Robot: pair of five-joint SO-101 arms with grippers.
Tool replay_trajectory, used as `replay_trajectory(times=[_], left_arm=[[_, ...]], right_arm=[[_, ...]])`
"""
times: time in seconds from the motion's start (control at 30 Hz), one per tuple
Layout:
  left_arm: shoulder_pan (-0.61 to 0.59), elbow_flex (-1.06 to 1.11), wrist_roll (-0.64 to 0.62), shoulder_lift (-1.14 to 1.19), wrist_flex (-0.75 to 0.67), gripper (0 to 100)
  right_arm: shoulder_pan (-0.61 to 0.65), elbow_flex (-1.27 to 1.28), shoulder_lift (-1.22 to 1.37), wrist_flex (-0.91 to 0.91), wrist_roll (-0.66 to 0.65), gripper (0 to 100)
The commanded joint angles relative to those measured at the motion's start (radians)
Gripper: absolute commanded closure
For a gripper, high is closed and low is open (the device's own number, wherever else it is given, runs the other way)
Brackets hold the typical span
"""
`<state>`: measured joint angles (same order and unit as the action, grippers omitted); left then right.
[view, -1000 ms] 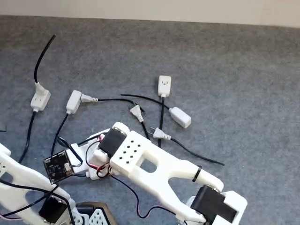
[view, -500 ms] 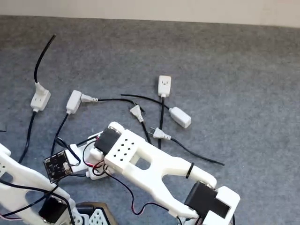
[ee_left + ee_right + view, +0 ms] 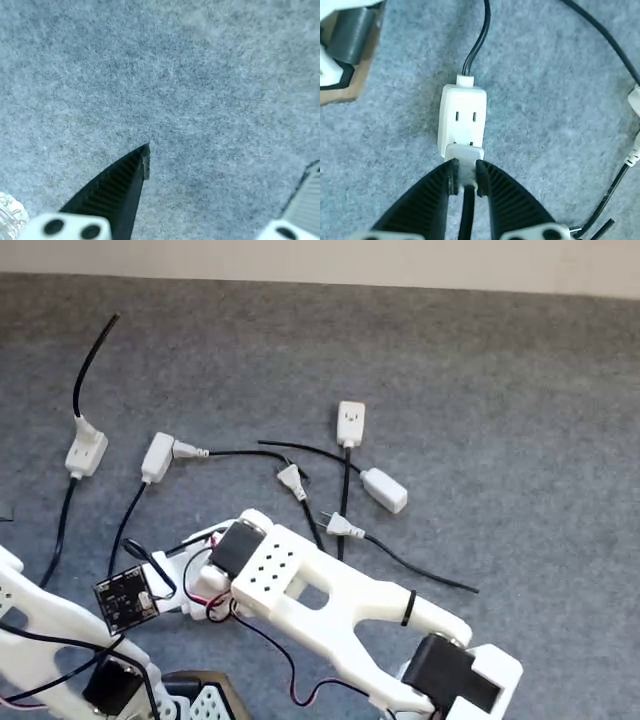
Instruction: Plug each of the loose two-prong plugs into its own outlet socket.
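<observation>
Gripped plug [image 3: 465, 151]: one, white, boxy; body touching the end of a socket block [image 3: 463, 117], beneath the wrist end of the right arm [image 3: 300, 585].
Socket block: one, white, rectangular, two slots on its upper face, black cord at its far end.
Right gripper [image 3: 465, 175]: clenched on the gripped plug, black ribbed fingers on either side.
Loose plugs [image 3: 291, 481] [image 3: 343, 528]: two, white, metal-pronged, on thin black cords; just beyond the right arm.
Other sockets [image 3: 350, 423] [image 3: 384, 490] [image 3: 157, 457] [image 3: 86, 453]: four white blocks, farther beyond the right arm.
Left gripper [image 3: 230, 160]: spread wide, grasping nothing.
Carpet [image 3: 500, 390]: grey, short-piled.
</observation>
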<state>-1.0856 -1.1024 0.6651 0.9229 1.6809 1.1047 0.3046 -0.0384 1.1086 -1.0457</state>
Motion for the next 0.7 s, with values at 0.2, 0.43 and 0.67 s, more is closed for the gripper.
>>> replay_trajectory(times=[0.2, 0.43, 0.67], left_arm=[[-0.005, -0.038, 0.003, -0.021, 0.009, 56], [0.004, -0.038, 0.006, -0.021, 0.009, 56], [0.088, -0.163, 0.005, -0.025, 0.078, 56]], right_arm=[[-0.012, 0.18, 0.018, -0.151, 0.014, 99.3], [-0.015, 0.216, 0.019, -0.185, 0.048, 99.3], [-0.028, 0.159, 0.01, -0.16, 0.163, 94.0]])
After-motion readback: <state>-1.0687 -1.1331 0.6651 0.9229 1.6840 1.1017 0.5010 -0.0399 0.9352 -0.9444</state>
